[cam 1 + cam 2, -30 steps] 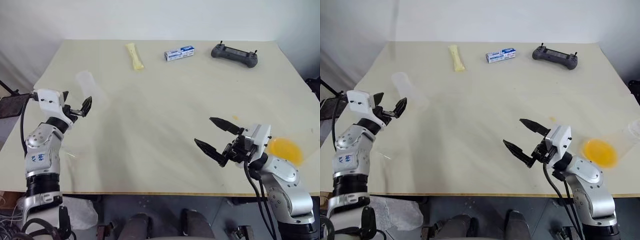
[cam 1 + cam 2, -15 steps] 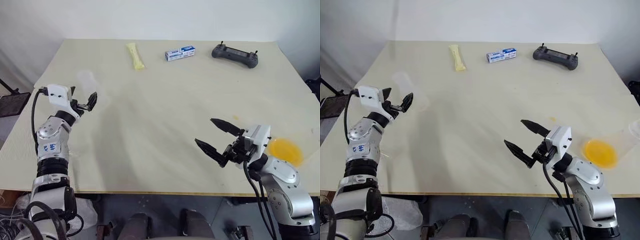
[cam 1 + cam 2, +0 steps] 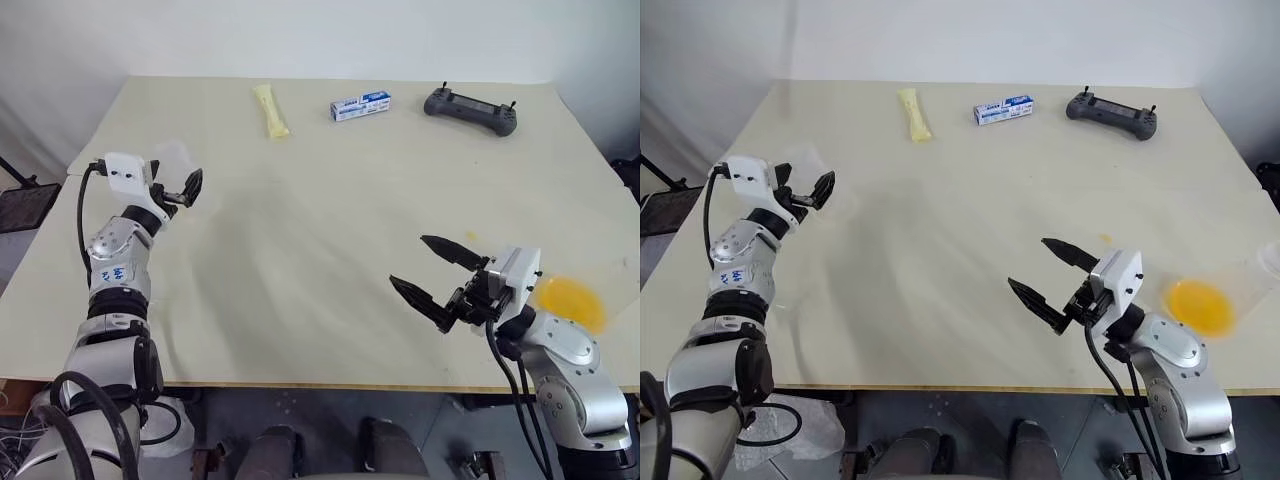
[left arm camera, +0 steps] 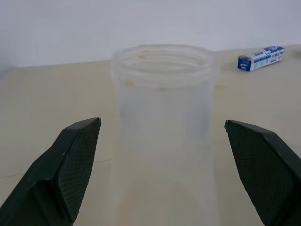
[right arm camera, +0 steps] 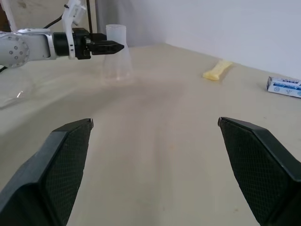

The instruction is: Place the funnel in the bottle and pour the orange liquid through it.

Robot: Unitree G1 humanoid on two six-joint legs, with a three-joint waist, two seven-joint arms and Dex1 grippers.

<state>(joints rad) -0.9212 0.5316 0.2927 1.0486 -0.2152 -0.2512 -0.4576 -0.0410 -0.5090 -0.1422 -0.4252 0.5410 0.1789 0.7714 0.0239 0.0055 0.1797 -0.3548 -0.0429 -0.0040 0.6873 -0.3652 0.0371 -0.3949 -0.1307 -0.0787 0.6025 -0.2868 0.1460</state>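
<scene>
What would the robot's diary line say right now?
left gripper: open, either side of clear plastic bottle, not gripping | right gripper: open, empty | orange liquid: beside right arm

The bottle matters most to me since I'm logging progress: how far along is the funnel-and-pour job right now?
Nothing looks done yet. The bottle stands on the table with no funnel in its neck. In hand: the open left gripper has a finger on each side of the bottle, not touching it. The right gripper hangs open and empty. Left to do: seat the funnel, then pour the orange liquid, which sits near the table's right edge.
</scene>
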